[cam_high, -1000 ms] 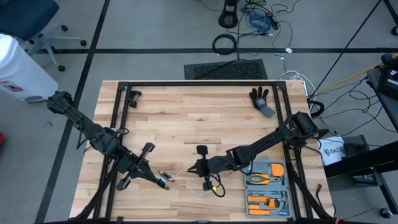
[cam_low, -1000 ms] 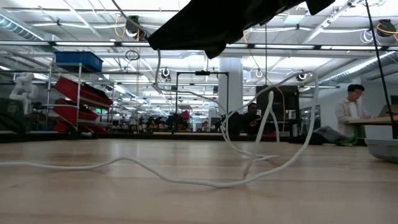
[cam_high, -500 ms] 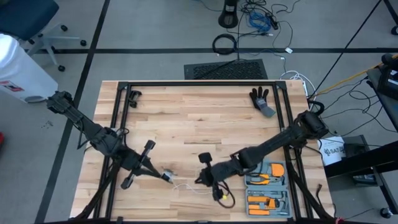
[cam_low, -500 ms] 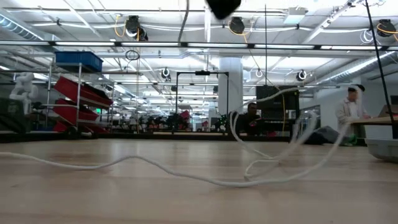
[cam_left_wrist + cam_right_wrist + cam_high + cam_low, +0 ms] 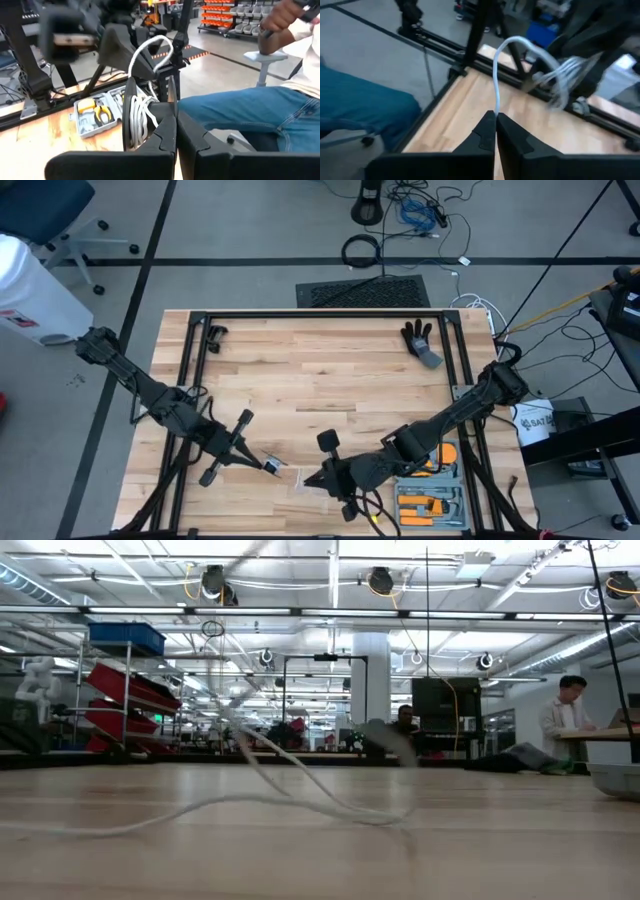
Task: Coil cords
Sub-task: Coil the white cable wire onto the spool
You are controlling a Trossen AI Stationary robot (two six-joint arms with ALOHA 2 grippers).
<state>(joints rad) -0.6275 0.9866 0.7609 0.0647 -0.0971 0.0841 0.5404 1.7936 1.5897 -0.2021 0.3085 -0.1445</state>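
Observation:
The thin white cord [image 5: 200, 808] lies slack on the table near its front edge. One end is wound on the small black reel [image 5: 131, 122]. My left gripper [image 5: 272, 467] is shut at the reel, left of centre near the front edge. My right gripper [image 5: 312, 480] is just to its right and is shut on the cord. In the right wrist view the cord [image 5: 496, 75] arches from my fingertips to the blurred reel [image 5: 565, 75]. A loop of cord [image 5: 152, 47] stands up above the reel. My left gripper is shut beside the reel's wound side [image 5: 142, 117]. The fingers [image 5: 165, 135] hide the place of contact. The reel stands on edge, well above the table. My right gripper pinches a single strand of the cord [image 5: 495, 107] between its fingertips. The cord rises from the tips and curves slack toward the reel.
A grey tool case with orange-handled pliers [image 5: 432, 472] lies at the front right, under my right arm. A black glove [image 5: 420, 340] lies at the far right. Black frame rails [image 5: 320, 315] run along the table's edges. A person in jeans [image 5: 250, 110] sits past the table.
My right gripper has gone toward the near edge and up, taking the cord along. The tall loops of cord that stood on the table's right have come down and drawn in toward the reel.

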